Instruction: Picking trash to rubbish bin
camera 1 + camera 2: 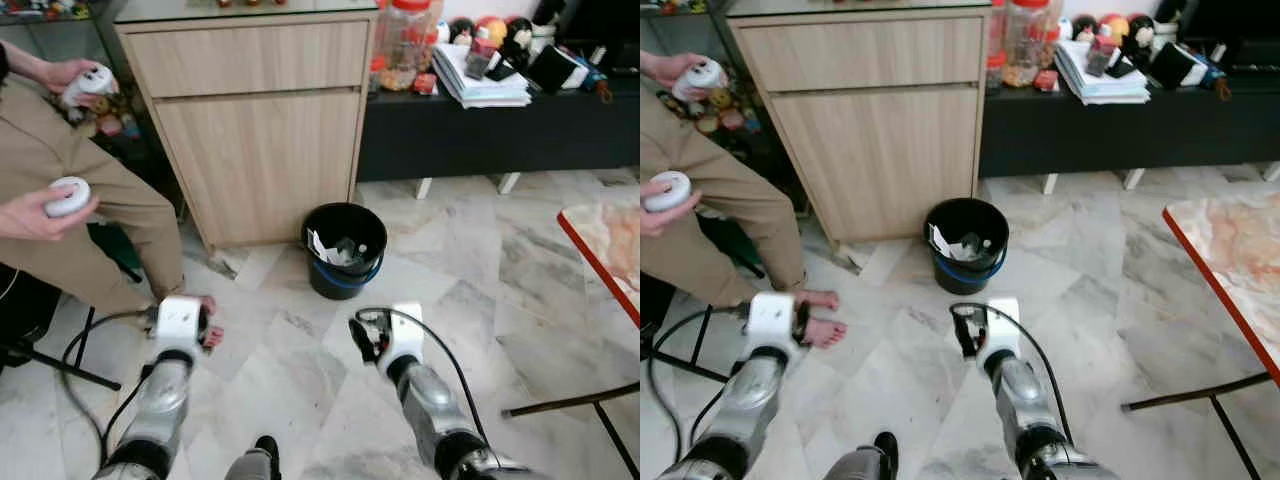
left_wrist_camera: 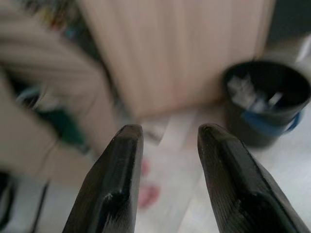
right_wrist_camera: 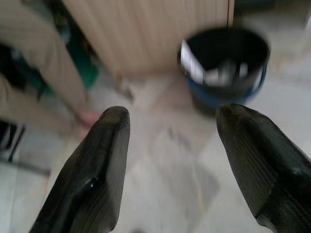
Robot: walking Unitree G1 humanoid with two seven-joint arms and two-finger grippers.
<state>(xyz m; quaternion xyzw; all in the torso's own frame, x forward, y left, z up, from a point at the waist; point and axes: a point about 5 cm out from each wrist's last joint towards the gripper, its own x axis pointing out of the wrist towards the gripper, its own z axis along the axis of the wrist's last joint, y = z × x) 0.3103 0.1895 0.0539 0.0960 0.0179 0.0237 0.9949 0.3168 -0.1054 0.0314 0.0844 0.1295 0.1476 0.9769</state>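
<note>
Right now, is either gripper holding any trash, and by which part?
Nothing is held. The left gripper and right gripper are both open, with only floor between their fingers.

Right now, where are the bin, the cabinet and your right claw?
bin [image 1: 345, 285], left eye view, front wall.
cabinet [image 1: 260, 160], left eye view, lower drawer front.
right claw [image 3: 172, 160], right wrist view, midway between open fingertips.

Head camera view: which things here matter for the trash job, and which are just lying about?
For the job:
- black bin, paper scraps already inside
- left gripper, open, holding nothing
- right gripper, open, holding nothing

Lying about:
- wooden cabinet
- stack of papers on the dark bench
- red-edged table
- seated person's bare foot
</note>
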